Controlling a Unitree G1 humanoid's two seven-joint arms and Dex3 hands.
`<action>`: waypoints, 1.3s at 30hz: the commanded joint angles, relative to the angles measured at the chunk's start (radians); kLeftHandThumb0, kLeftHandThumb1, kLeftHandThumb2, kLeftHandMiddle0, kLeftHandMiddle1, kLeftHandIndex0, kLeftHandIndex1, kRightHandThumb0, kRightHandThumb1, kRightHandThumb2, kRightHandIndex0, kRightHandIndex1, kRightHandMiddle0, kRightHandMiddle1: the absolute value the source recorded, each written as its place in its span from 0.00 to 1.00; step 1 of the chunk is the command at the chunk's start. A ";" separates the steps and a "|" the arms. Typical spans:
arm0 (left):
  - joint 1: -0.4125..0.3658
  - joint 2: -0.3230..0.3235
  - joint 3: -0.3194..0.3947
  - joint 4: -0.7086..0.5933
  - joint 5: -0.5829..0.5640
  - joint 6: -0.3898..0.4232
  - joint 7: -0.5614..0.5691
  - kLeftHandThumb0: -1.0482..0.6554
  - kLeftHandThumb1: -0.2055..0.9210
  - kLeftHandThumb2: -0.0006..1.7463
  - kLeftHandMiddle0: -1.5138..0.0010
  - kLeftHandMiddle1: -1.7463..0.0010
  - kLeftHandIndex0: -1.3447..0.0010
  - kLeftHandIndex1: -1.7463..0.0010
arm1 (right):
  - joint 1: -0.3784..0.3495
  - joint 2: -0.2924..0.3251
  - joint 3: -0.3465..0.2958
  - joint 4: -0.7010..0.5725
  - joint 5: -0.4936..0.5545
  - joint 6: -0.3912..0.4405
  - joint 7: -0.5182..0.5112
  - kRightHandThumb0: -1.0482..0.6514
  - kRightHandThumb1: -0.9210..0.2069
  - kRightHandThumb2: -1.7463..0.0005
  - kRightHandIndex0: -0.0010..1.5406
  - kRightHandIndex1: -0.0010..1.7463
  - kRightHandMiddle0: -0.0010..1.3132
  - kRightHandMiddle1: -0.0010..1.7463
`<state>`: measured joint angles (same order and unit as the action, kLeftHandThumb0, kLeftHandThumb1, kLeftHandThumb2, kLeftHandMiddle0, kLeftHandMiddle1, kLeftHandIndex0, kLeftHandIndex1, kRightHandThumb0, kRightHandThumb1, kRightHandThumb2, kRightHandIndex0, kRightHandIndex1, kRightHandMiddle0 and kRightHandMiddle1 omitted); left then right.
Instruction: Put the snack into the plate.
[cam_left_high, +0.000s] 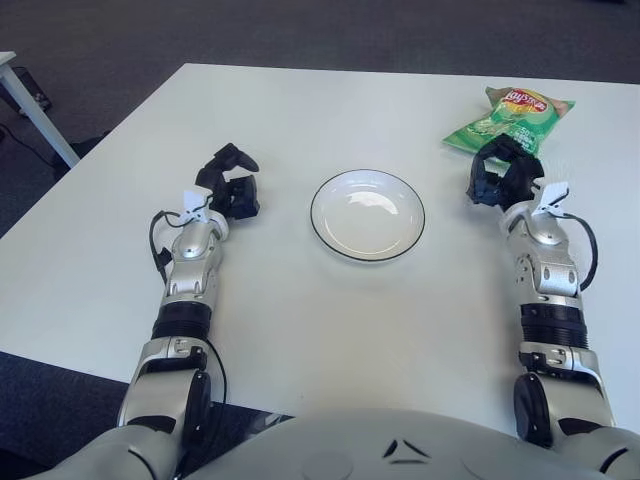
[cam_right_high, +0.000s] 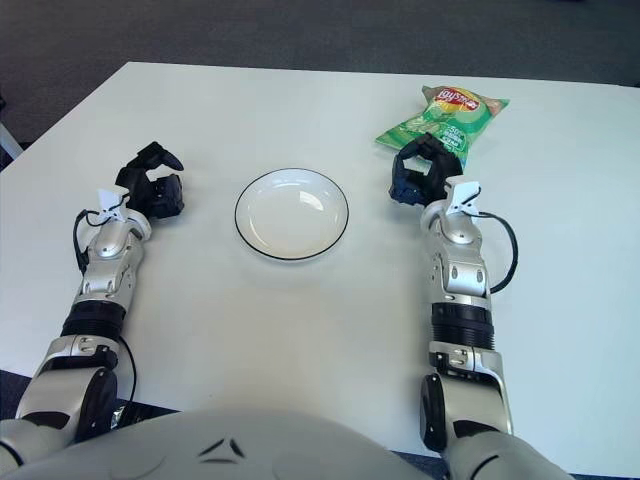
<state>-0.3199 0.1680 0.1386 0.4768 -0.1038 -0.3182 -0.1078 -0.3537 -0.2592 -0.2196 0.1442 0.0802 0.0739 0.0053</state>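
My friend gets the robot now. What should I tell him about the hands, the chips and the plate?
Right hand: closed, at the near edge of the green chip bag, not gripping it yet.
Left hand: idle, holding nothing, left of the plate.
Chip bag lies flat on the table's far right. Plate is at the centre, with nothing in it.
Under way: the reach to the bag. Left: grasp the bag, carry it left, set it in the plate.

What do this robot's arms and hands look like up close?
Each forearm is a silver-grey metal shell with black joint rings, thicker black sections near the elbows. The left robot hand and right robot hand are chunky, all black, three-fingered. A small white tag sits at each wrist, and a thin black cable loops beside each forearm.
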 joint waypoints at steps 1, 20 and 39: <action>0.104 -0.060 -0.019 0.056 0.011 0.007 0.014 0.35 0.52 0.71 0.15 0.00 0.58 0.00 | -0.046 -0.059 -0.001 0.048 -0.036 -0.053 0.020 0.34 0.51 0.27 0.77 1.00 0.45 1.00; 0.108 -0.066 -0.031 0.036 0.022 0.018 0.044 0.34 0.49 0.73 0.15 0.00 0.56 0.00 | -0.145 -0.263 0.048 0.200 -0.233 -0.199 0.014 0.36 0.40 0.36 0.67 1.00 0.38 1.00; 0.108 -0.054 -0.030 0.044 0.010 0.014 0.030 0.34 0.49 0.73 0.15 0.00 0.56 0.00 | -0.336 -0.411 0.154 0.508 -0.425 -0.342 -0.076 0.38 0.27 0.47 0.67 1.00 0.29 1.00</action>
<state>-0.3135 0.1676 0.1185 0.4598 -0.0923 -0.2910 -0.0743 -0.6361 -0.6407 -0.1019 0.6050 -0.2920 -0.2340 -0.0427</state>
